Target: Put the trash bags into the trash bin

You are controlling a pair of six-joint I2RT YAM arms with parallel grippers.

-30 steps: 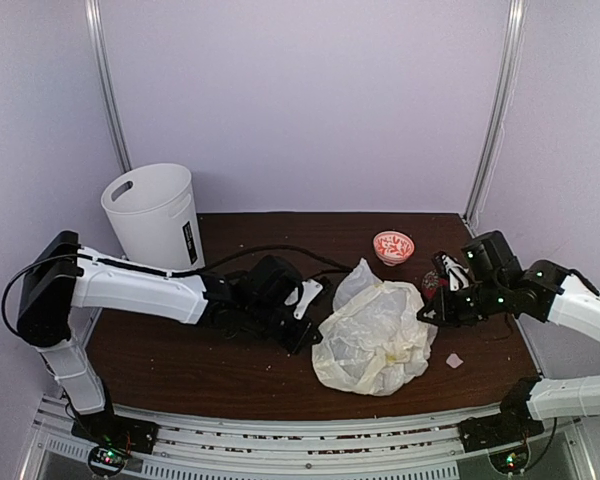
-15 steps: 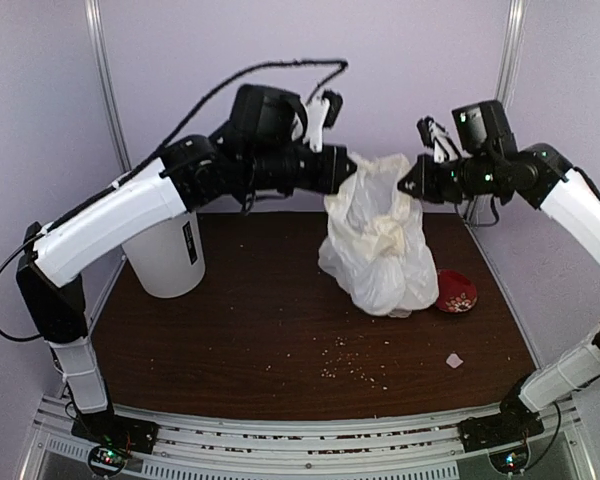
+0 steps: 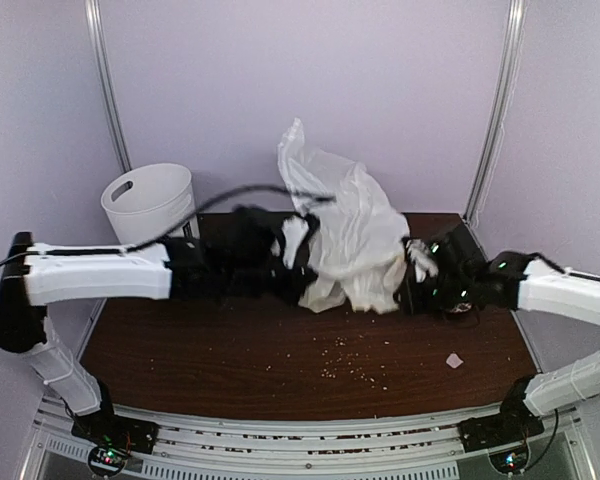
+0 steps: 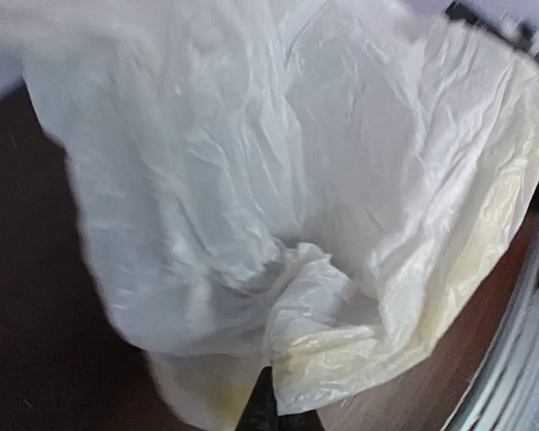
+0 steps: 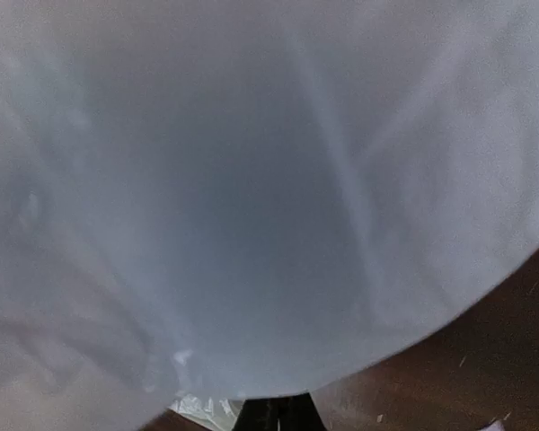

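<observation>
The trash bag point(image 3: 355, 235), thin, crinkly and translucent white with a cream tint, hangs between my two grippers low over the middle of the table, and its top billows up. My left gripper point(image 3: 302, 256) is shut on its left side. My right gripper point(image 3: 414, 276) is shut on its right side. The bag fills the left wrist view point(image 4: 278, 180) and the right wrist view point(image 5: 251, 197), where only dark fingertips point(image 4: 263, 406) show at the bottom edge. The white trash bin point(image 3: 150, 203) stands upright at the back left, apart from the bag.
Crumbs point(image 3: 346, 367) lie scattered on the brown table point(image 3: 200, 355) in front of the bag. A small white paper scrap point(image 3: 454, 360) lies front right. Metal posts stand at the back left and back right.
Both arms came down from high above the table to just over it, carrying the bag. The bag's top now billows upward and the bag has shifted slightly left.
</observation>
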